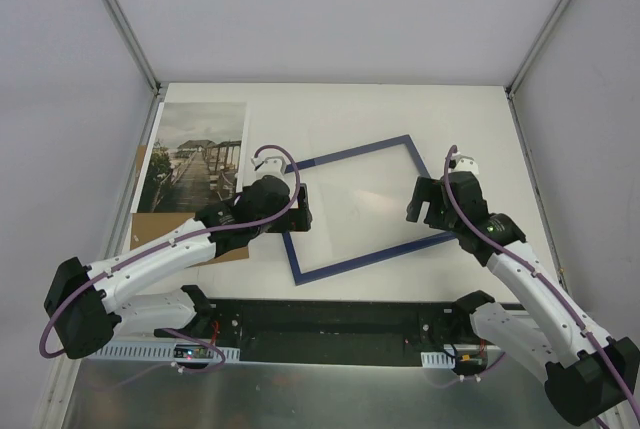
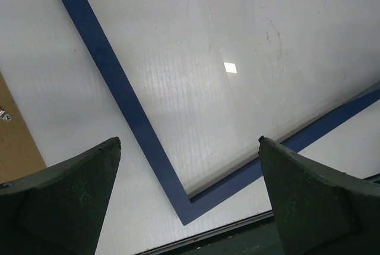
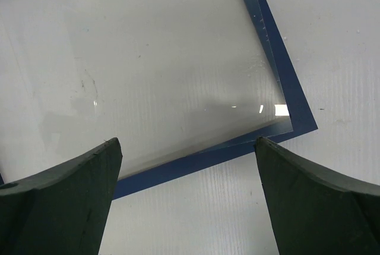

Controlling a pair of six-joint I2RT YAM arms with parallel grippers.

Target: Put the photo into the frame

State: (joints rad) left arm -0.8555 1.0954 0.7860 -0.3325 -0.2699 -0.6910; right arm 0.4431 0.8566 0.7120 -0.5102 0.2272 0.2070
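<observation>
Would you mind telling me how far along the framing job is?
Nothing is done yet: the frame lies empty, blue face up, and the photo lies apart at far left, overlapping the brown backing board. In hand: left gripper and right gripper hover open over the frame's sides, holding nothing. Left: getting the photo into the frame.

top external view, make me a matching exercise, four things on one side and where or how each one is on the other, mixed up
Things:
1. photo
2. frame
3. brown board
4. right hand

Places or states:
a. brown, at the photo's near edge, partly under the left arm
b. open, above the frame's right corner
c. far left of the table, picture side up
d. navy side up, mid-table, turned at an angle

Pairs: 1-c, 2-d, 3-a, 4-b
</observation>
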